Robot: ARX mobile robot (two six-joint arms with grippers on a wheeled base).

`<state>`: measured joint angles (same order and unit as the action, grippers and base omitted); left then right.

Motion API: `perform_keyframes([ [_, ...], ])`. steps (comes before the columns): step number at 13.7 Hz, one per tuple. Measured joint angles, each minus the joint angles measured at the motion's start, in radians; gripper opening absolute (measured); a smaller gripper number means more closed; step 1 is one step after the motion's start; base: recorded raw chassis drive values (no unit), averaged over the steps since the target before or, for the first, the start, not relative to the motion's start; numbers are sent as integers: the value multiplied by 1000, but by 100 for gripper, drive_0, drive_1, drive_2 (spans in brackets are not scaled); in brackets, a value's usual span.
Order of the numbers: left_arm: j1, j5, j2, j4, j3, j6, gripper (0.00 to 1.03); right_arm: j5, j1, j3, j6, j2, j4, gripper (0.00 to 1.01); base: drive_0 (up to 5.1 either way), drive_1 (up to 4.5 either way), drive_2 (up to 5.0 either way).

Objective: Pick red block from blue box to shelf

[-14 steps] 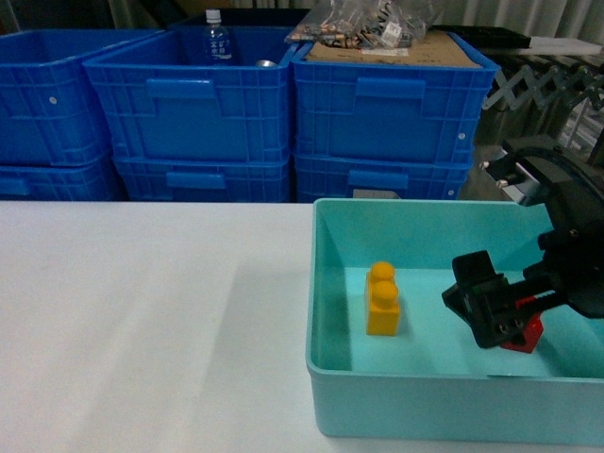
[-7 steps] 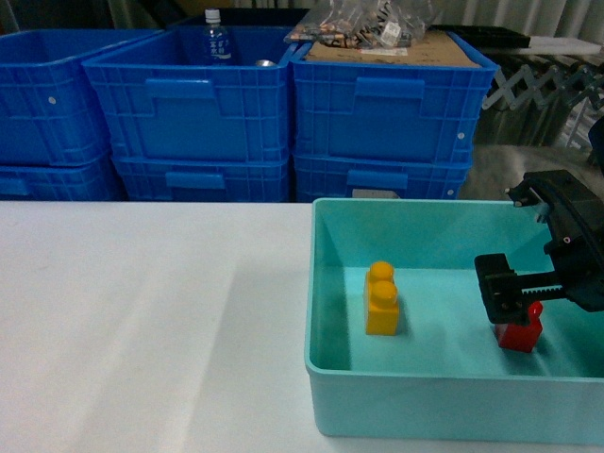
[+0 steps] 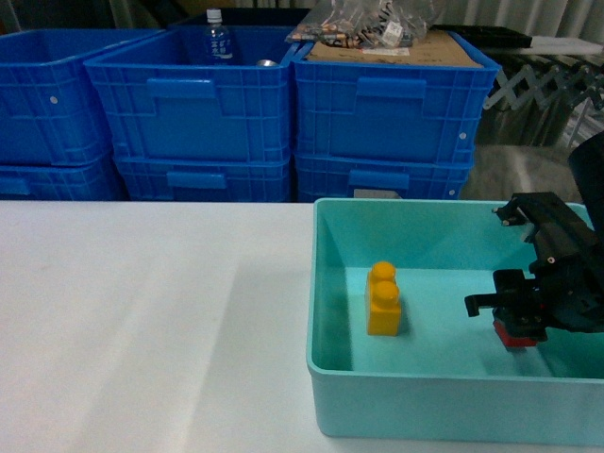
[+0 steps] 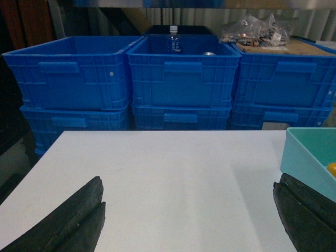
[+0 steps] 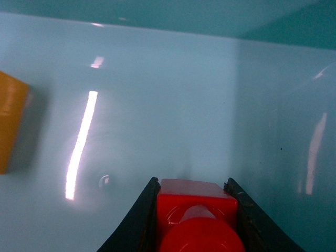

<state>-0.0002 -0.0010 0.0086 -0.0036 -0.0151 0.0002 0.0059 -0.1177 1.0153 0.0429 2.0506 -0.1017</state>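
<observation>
The red block (image 5: 193, 218) sits on the floor of the blue box (image 3: 326, 283), near its right side. My right gripper (image 5: 193, 202) reaches down into the box and both fingers press flat against the block's sides, so it is shut on it. In the head view only a sliver of the red block (image 3: 515, 338) shows under the right gripper (image 3: 517, 316). My left gripper (image 4: 186, 210) hangs open above bare white tabletop, left of the box, holding nothing. The shelf is out of view.
A yellow-orange two-stud brick (image 3: 383, 298) stands upright in the box's left half. Stacked dark blue ribbed crates (image 3: 198, 104) line the far side of the white table (image 3: 142, 321). One holds a bottle (image 3: 216, 38), another bagged items on cardboard (image 3: 373, 28).
The right gripper turned and came down over the red block, and its fingers have shut on the block's sides. The left arm, yellow brick and box stayed still.
</observation>
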Motion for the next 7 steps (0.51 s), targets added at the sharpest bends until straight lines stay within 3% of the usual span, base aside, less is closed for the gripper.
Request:
perform_keyframes([
  [3,0,0,0,0,0,0,98,-98,24,-132,10,-225,-84,29,0,0,0],
  [5,0,0,0,0,0,0,98,-185,85,-257,-12,-475,-143,29,0,0,0],
  [6,0,0,0,0,0,0,98,-237,134,-372,-41,-635,-231,29,0,0,0],
  [7,0,0,0,0,0,0,98,-246,157,-466,-78,-767,-290,29,0,0,0],
])
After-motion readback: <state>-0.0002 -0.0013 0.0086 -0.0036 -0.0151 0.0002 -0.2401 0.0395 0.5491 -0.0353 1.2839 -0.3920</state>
